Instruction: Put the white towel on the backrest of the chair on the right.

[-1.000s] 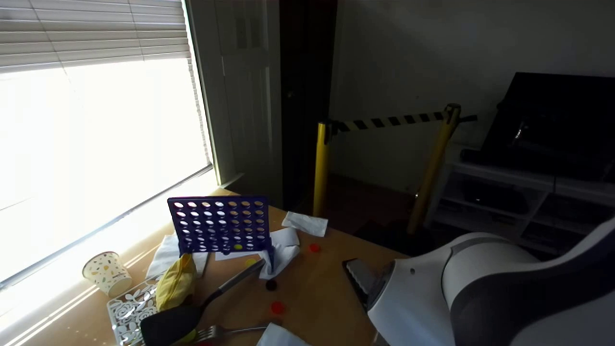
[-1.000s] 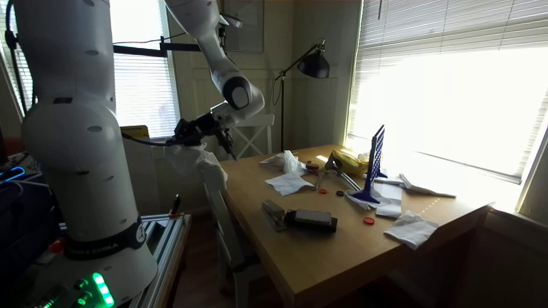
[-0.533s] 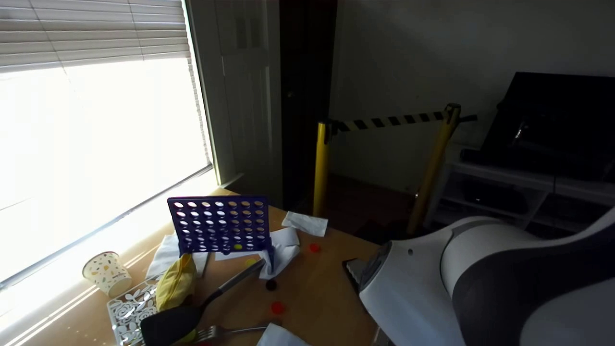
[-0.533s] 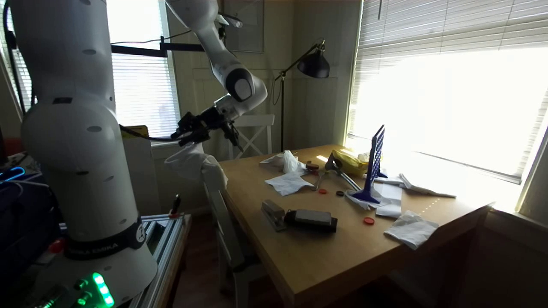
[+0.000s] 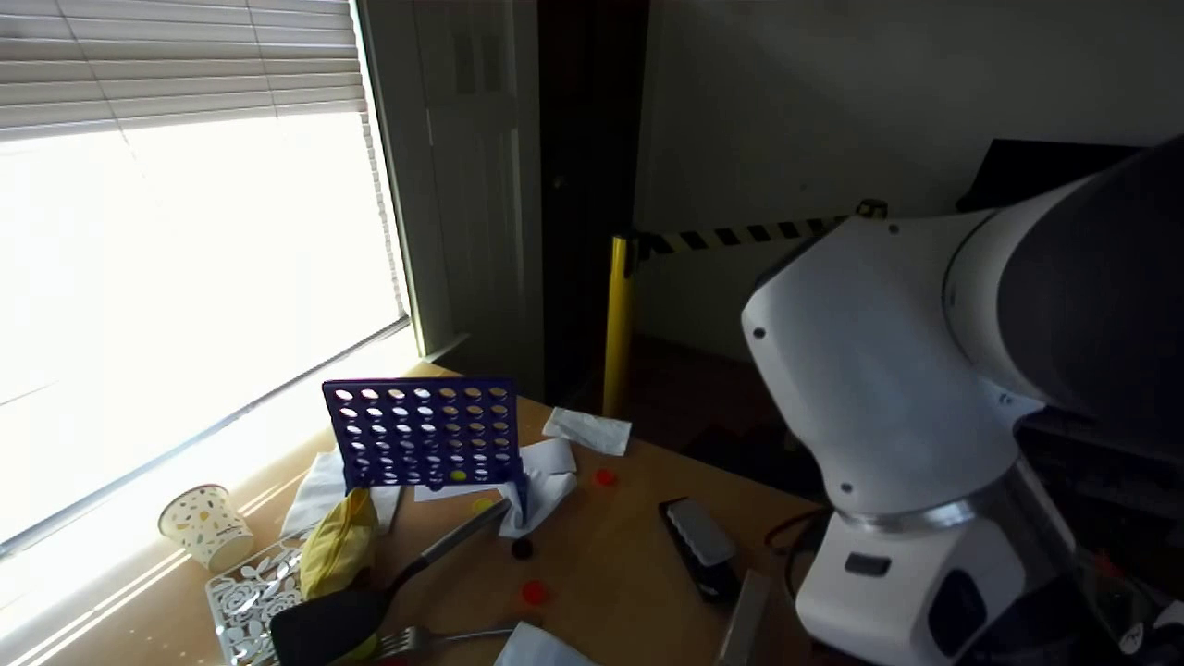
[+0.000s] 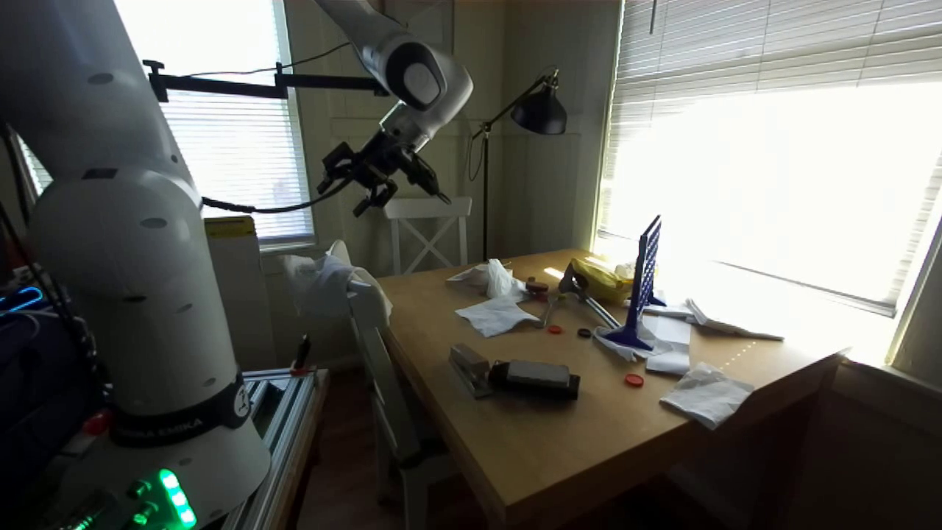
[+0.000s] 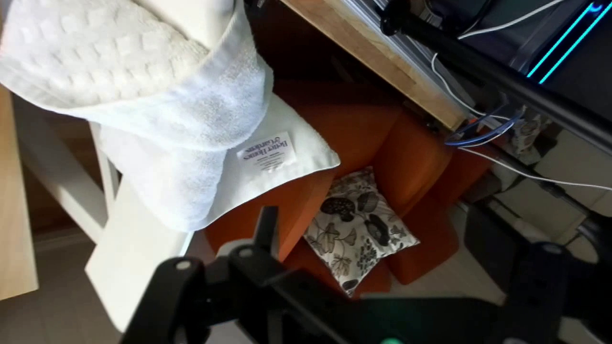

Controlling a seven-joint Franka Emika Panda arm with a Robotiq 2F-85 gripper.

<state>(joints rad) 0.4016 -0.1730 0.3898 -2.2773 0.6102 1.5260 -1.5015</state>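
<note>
The arm [image 6: 434,85] has risen, its end effector [image 6: 342,199] spread wide and tilted downward above the draped white towel [image 6: 320,285].

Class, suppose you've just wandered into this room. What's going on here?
A robot arm is on the job of laying a white towel over a chair backrest beside the wooden table. The towel hangs there now, somewhat bunched. The gripper is open and holds nothing; it is above the towel, not touching it. So the job looks done, or nearly. On the table, a blue game grid stands upright.
</note>
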